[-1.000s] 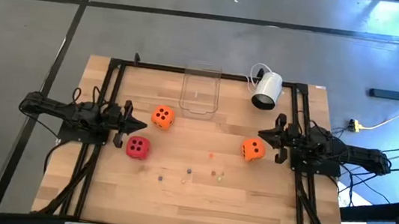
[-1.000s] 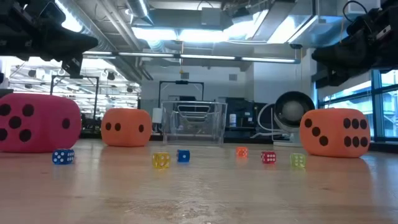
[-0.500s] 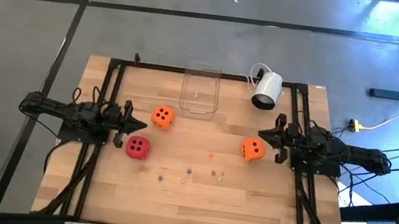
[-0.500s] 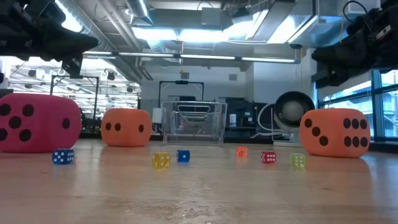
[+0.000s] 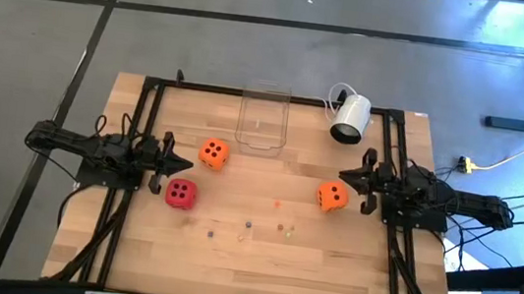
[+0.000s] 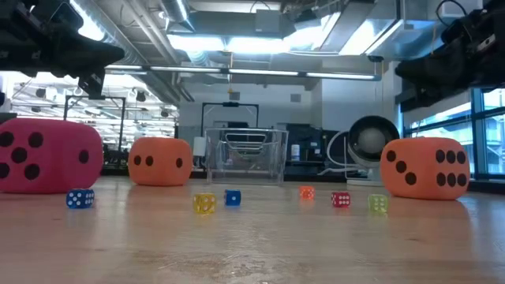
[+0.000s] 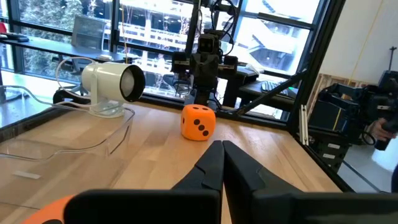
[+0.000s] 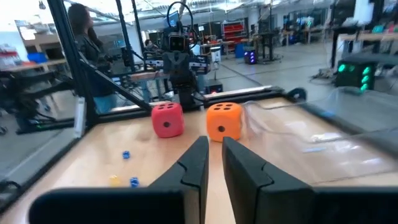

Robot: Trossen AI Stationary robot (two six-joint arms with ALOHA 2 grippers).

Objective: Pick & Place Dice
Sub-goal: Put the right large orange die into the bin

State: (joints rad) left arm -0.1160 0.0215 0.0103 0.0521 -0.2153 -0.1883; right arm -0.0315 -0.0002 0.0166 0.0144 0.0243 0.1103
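Both arms matte black, boxy segmented links w/ exposed black cable loops along the top. Left arm (image 5: 93, 153) and right arm (image 5: 434, 201) look identical, mirror builds. Left gripper (image 5: 184, 165): two slim black fingers (image 7: 208, 171), wedge-shaped, tapering to a point, smooth faces, off a wide black carriage bar. Right gripper (image 5: 342, 176): same design, fingers (image 8: 196, 165) flat-sided w/ angled tips. Short black finger-mount tabs stick out either side of each wrist. Right arm base has extra cable bundle, black plus light-coloured leads trailing off. No markings or labels legible on either arm.
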